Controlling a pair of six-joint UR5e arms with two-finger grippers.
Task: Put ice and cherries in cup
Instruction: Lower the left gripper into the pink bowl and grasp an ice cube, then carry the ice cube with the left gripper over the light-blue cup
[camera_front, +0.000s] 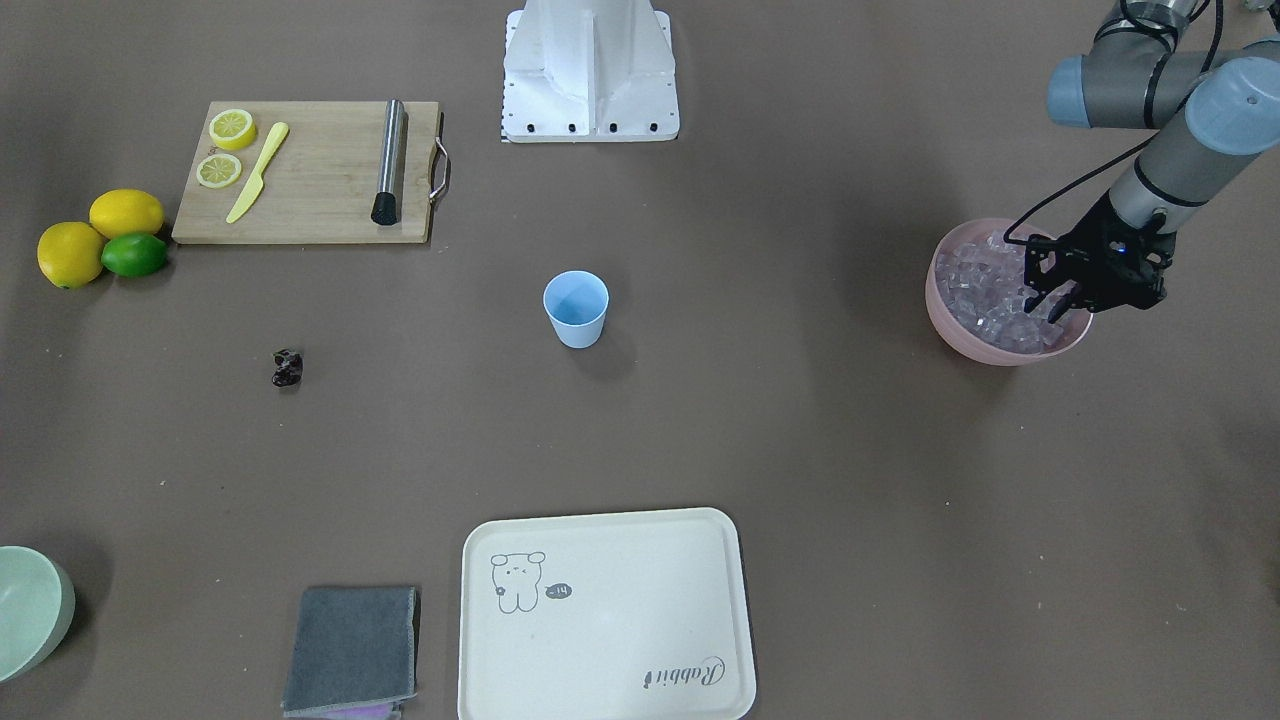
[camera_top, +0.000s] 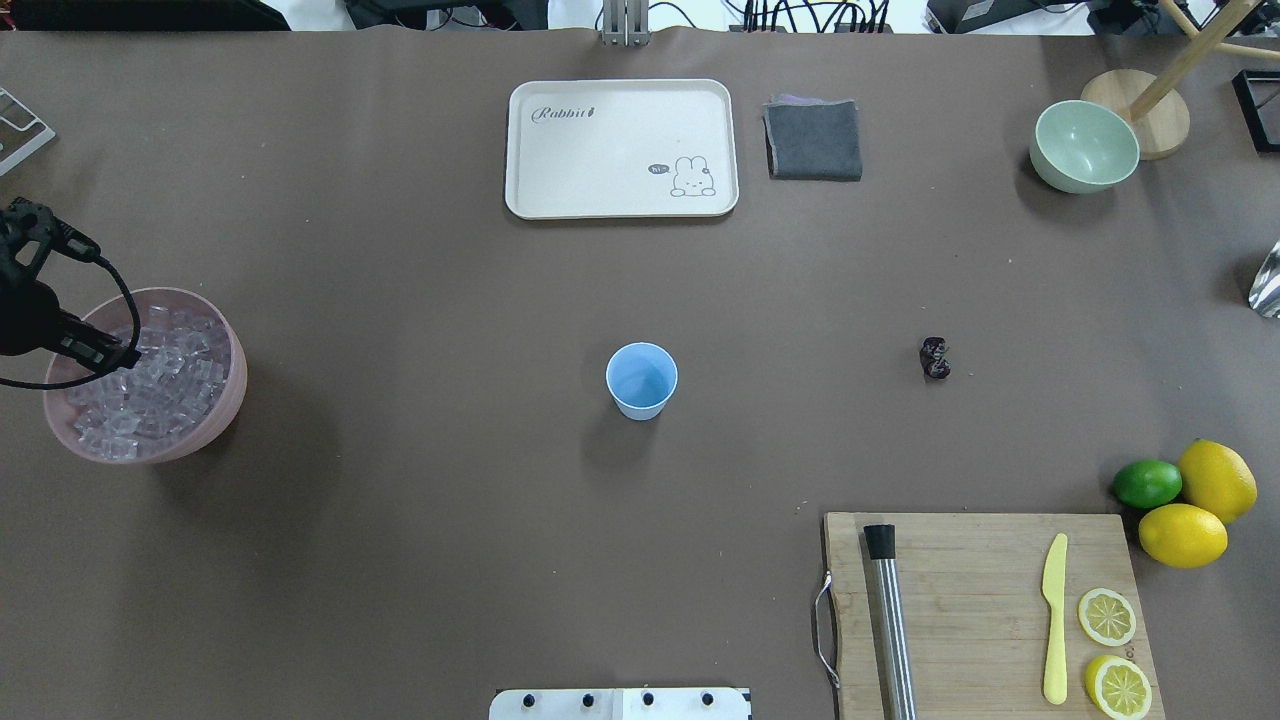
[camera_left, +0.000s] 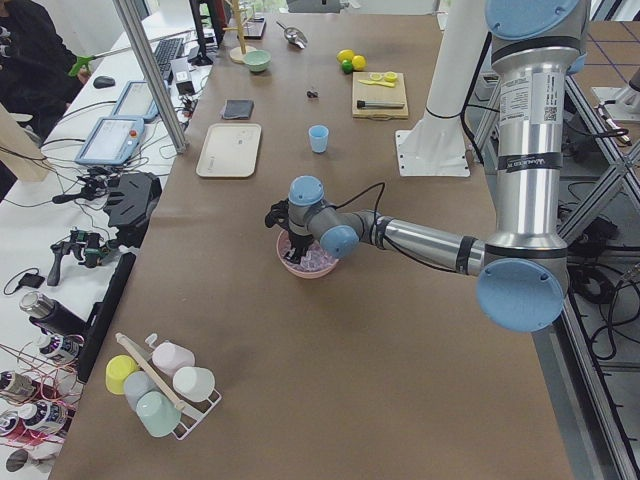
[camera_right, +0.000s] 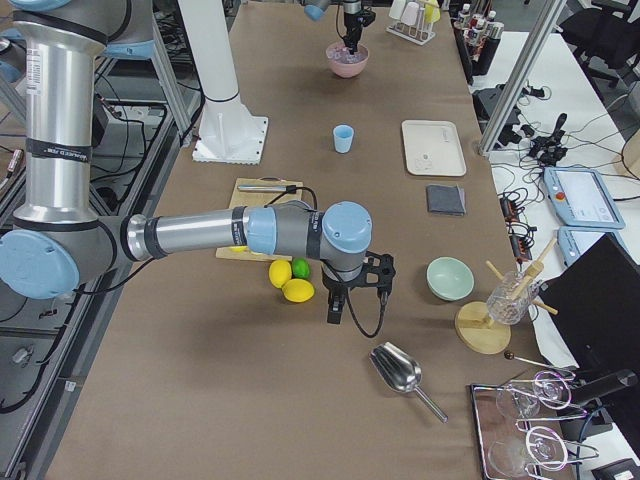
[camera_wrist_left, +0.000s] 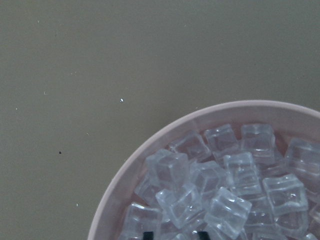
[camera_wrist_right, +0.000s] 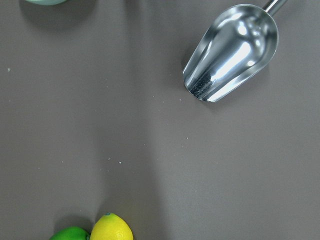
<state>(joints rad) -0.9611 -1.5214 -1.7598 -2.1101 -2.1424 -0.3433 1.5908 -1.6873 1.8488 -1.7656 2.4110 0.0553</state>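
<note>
The light-blue cup (camera_top: 641, 380) stands upright and empty-looking at the table's middle; it also shows in the front view (camera_front: 576, 310). The dark cherries (camera_top: 935, 358) lie on the table toward the robot's right, apart from the cup. Several clear ice cubes (camera_top: 150, 385) fill a pink bowl (camera_top: 215, 420) at the far left. My left gripper (camera_front: 1048, 305) is partly closed, fingertips down among the ice (camera_wrist_left: 220, 185). My right gripper (camera_right: 335, 312) hangs over the table beside the lemons, near a metal scoop (camera_wrist_right: 232, 50); it is open.
A wooden cutting board (camera_top: 980, 600) holds a steel rod, a yellow knife and two lemon halves. Two lemons and a lime (camera_top: 1144, 485) lie beside it. A cream tray (camera_top: 620, 148), grey cloth (camera_top: 813, 140) and pale green bowl (camera_top: 1085, 145) sit along the far side.
</note>
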